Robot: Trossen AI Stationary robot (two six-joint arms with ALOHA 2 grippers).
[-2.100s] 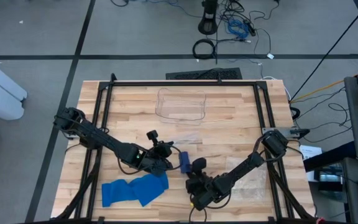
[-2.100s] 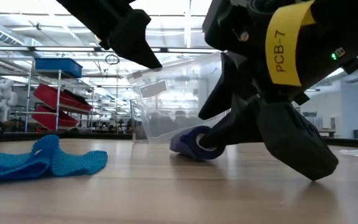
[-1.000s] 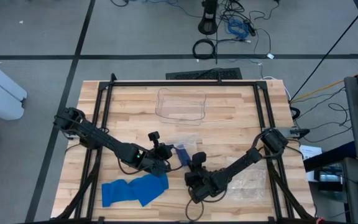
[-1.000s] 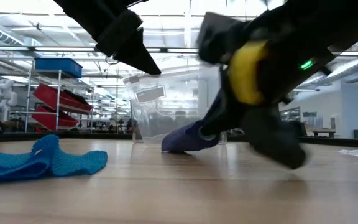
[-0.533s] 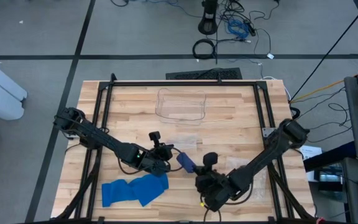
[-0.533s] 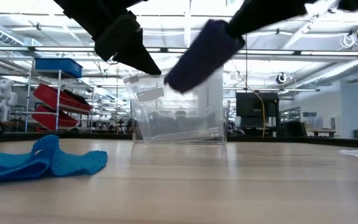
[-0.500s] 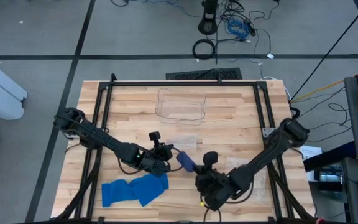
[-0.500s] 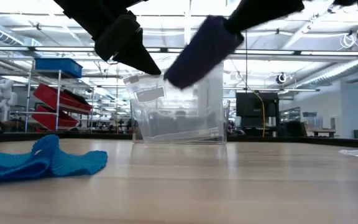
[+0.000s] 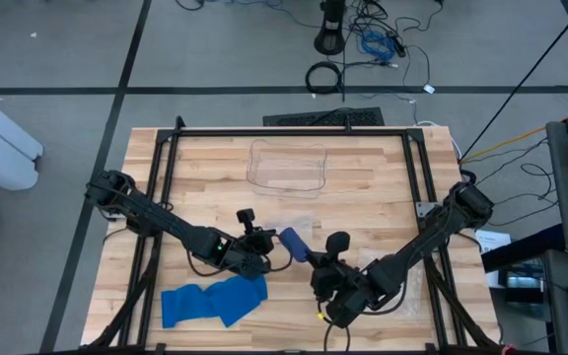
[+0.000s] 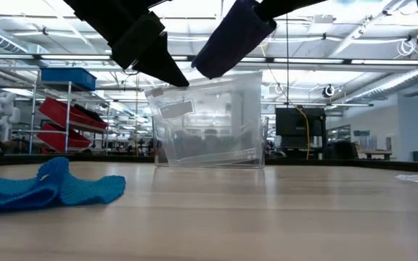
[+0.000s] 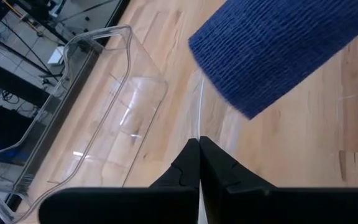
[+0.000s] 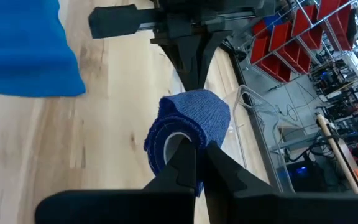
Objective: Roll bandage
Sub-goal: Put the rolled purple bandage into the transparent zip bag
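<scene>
A dark blue bandage roll (image 9: 293, 244) hangs high above the table, near its middle, with my right gripper (image 12: 196, 146) shut on it. In the low view the roll (image 10: 231, 40) slants, its free end lower. My left gripper (image 9: 274, 261) is shut and hovers just left of the roll, pointing at it; in its own view the roll (image 11: 272, 50) fills the space ahead of the fingertips (image 11: 199, 142). A light blue bandage strip (image 9: 210, 301) lies crumpled flat on the table near the front edge. My right gripper holds the roll by its near end (image 12: 199, 127), where the hollow core faces the camera. One finger (image 12: 182, 152) seems to sit in the core and the other (image 12: 219, 158) outside, pinching the wall. The roll is lifted clear, tilted, and sticks out beyond the fingertips. My left gripper: a thin clear edge (image 11: 199, 106) runs out from its tips; I cannot tell whether it touches it.
A clear plastic bin (image 9: 287, 166) stands at the far middle of the table, seen behind the roll in the low view (image 10: 205, 119). A clear plastic bag (image 9: 402, 286) lies at the near right. Black frame rails (image 9: 166, 168) run along both sides.
My right gripper has risen with the roll, which has gone from resting on the table to hanging high and tilted. The gripper has also rolled a little and shifted slightly toward the table's right. The light blue strip has not moved.
</scene>
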